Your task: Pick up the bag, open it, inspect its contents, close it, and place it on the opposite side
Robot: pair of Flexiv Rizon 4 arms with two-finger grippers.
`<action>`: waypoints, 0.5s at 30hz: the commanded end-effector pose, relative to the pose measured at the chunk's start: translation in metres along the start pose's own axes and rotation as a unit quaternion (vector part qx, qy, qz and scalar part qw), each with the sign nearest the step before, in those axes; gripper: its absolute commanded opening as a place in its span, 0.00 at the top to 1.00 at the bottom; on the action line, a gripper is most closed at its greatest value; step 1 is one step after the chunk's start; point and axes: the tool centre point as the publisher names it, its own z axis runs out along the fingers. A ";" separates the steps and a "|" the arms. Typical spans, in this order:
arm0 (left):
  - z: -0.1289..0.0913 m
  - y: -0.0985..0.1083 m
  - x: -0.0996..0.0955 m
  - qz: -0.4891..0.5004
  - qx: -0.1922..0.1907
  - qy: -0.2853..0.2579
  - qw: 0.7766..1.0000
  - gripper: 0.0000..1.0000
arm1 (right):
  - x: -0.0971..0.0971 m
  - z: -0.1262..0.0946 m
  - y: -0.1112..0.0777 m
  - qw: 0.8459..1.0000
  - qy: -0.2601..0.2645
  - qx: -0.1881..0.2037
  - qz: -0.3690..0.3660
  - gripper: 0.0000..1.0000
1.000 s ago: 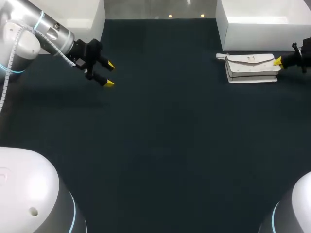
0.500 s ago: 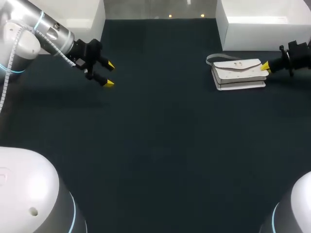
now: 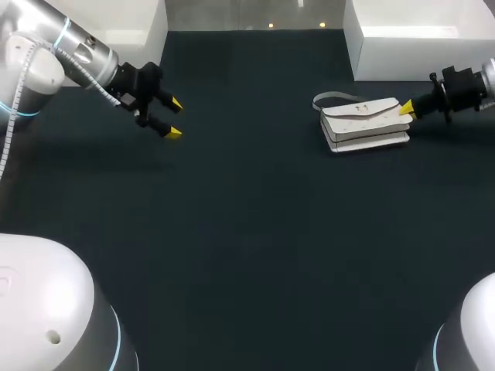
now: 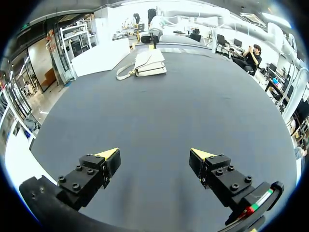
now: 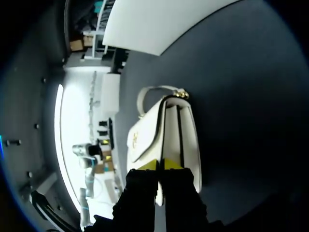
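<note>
Head view: right fingers, pressed together, have pinched the white handbag by its edge and are drawing it toward the left fingers, spread apart and far off. Not yet lifted.

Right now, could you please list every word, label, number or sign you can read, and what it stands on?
None can be read in any view.
The white bag has a small metal emblem on its flap, too small to read.
The white box behind the bag shows no print.
</note>
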 end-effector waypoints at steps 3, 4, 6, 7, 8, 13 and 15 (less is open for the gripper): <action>0.001 0.001 0.000 0.000 0.002 -0.001 1.000 0.00 | 0.010 0.023 -0.029 0.994 -0.009 -0.113 0.004 1.00; 0.001 0.001 0.000 0.000 0.002 -0.001 1.000 0.00 | 0.012 0.026 -0.033 0.993 -0.008 -0.122 0.005 1.00; 0.001 0.001 0.000 0.000 0.002 -0.001 1.000 0.00 | 0.015 0.031 -0.038 0.991 -0.007 -0.132 0.006 1.00; 0.001 0.001 0.000 0.000 0.002 -0.001 1.000 0.00 | 0.017 0.033 -0.040 0.990 -0.007 -0.140 0.006 1.00; 0.001 0.001 0.000 0.000 0.002 -0.001 1.000 0.00 | 0.018 0.036 -0.043 0.989 -0.006 -0.147 0.007 1.00; 0.001 0.001 0.000 0.000 0.002 -0.001 1.000 0.00 | 0.023 0.049 -0.056 0.984 -0.003 -0.179 0.012 1.00; 0.001 0.001 0.000 0.000 0.002 -0.001 1.000 0.00 | 0.026 0.053 -0.059 0.981 -0.004 -0.192 0.013 1.00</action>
